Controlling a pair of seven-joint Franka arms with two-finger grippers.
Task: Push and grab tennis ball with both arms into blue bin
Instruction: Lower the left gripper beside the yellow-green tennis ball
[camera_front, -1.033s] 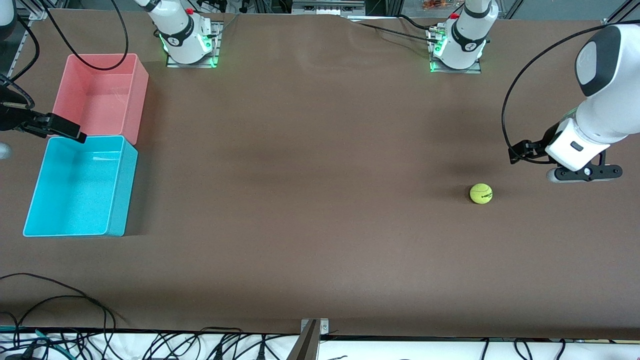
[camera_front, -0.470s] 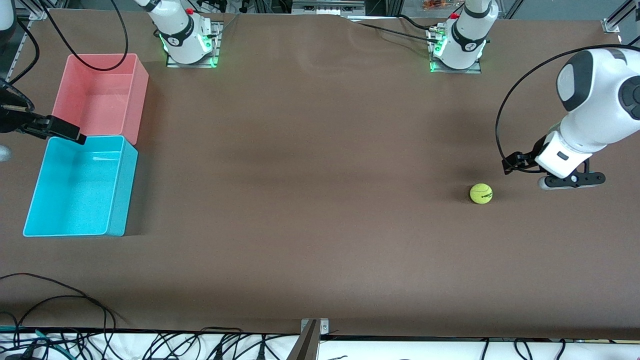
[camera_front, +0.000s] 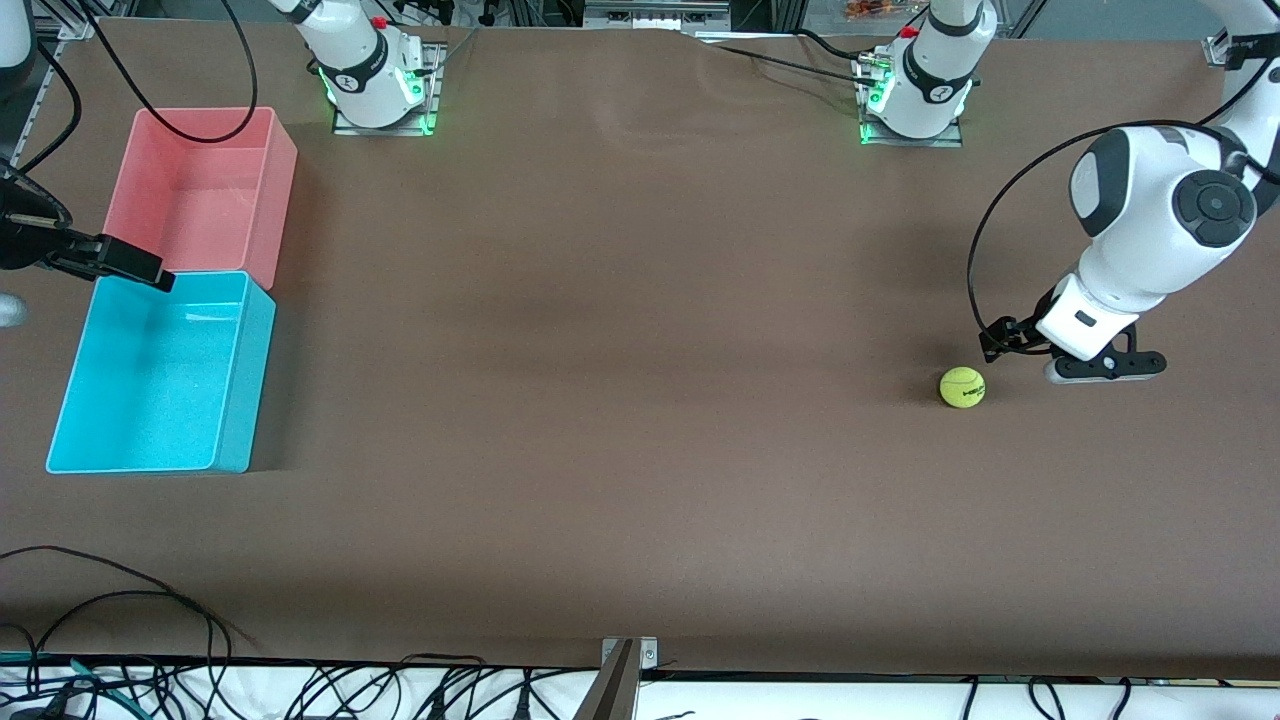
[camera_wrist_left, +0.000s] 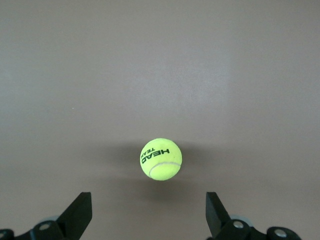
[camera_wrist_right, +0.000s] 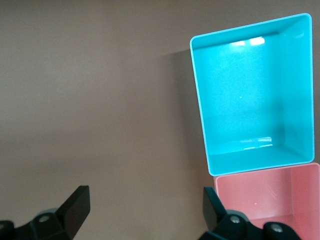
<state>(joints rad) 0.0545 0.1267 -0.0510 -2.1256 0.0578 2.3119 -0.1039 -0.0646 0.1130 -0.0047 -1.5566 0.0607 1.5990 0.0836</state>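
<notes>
Ball (camera_front: 962, 387) sits on bare table (camera_front: 620, 420) toward the left arm's end, well apart from the blue bin (camera_front: 235, 380). Judged light, fuzzy, springy, prone to roll; grip across its widest girth. Left gripper (camera_wrist_left: 148, 212) hovers at the ball's 3 o'clock, jaws spread wide, touching nothing. Right gripper (camera_wrist_right: 144, 210) waits beside the bin, jaws spread, empty.
</notes>
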